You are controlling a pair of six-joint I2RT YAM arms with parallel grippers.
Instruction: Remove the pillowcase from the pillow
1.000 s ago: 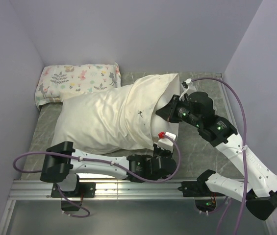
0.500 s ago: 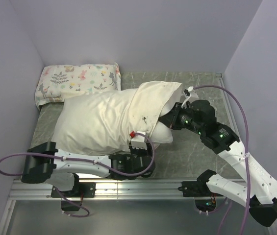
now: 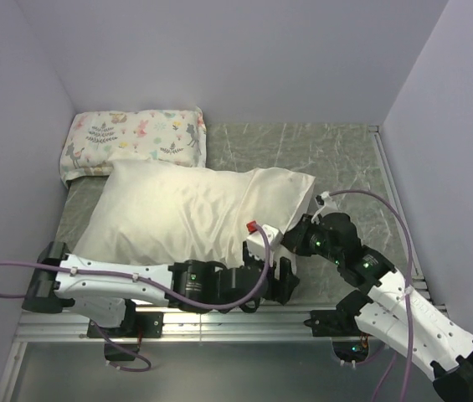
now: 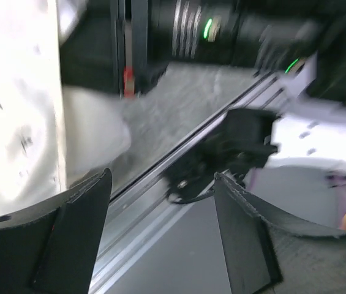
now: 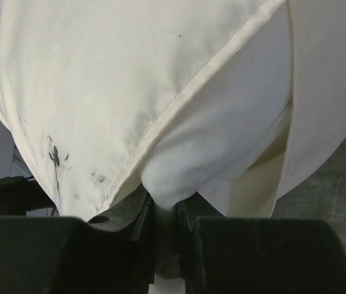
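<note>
The cream pillowcase (image 3: 182, 209) lies flat on the table with the pillow inside it. In the right wrist view the case (image 5: 93, 79) gapes at its mouth, and a white corner of the pillow (image 5: 221, 135) pokes out. My right gripper (image 5: 165, 205) is shut on that corner; from above it (image 3: 296, 241) sits at the case's near right corner. My left gripper (image 3: 283, 281) hangs by the table's front edge, just left of the right arm. It (image 4: 160, 214) is open with nothing between its fingers, and the case (image 4: 13, 92) is off to its left.
A small floral animal-print pillow (image 3: 131, 138) lies at the back left against the wall. An aluminium rail (image 3: 219, 322) runs along the near edge. Lilac walls close in the left, back and right sides. Grey marbled tabletop (image 3: 336, 159) shows at the back right.
The left gripper has opened, let go of the pillowcase edge and risen a little. The right arm drew back toward me with the pillow corner. The cased pillow dropped flat.
</note>
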